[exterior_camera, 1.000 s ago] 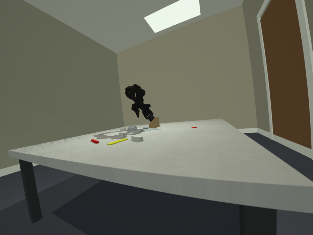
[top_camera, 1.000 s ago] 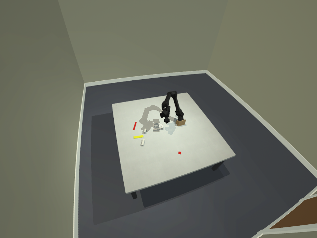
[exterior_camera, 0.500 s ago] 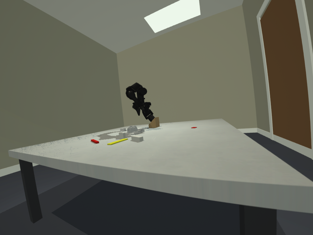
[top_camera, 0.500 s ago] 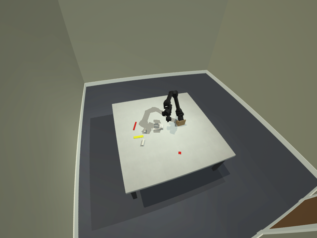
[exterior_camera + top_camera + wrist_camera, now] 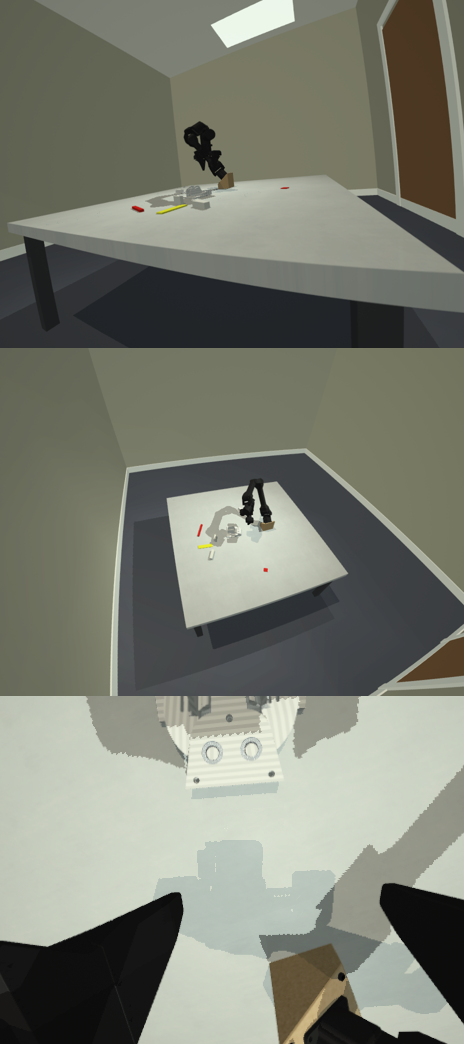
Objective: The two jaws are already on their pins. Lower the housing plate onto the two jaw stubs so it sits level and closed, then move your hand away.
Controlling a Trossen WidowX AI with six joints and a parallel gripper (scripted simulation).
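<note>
Hovering above the table [image 5: 239,587] [image 5: 262,228], the arm [image 5: 262,495] [image 5: 205,144] angles its tool [image 5: 248,521] [image 5: 203,169] [image 5: 278,897] downward, fingers wide apart.

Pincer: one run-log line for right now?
pincer open | holding nothing | away from white assembly | level seating unconfirmed

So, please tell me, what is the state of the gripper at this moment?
Gripper: open, the fingers stand wide apart, holding nothing.
</note>
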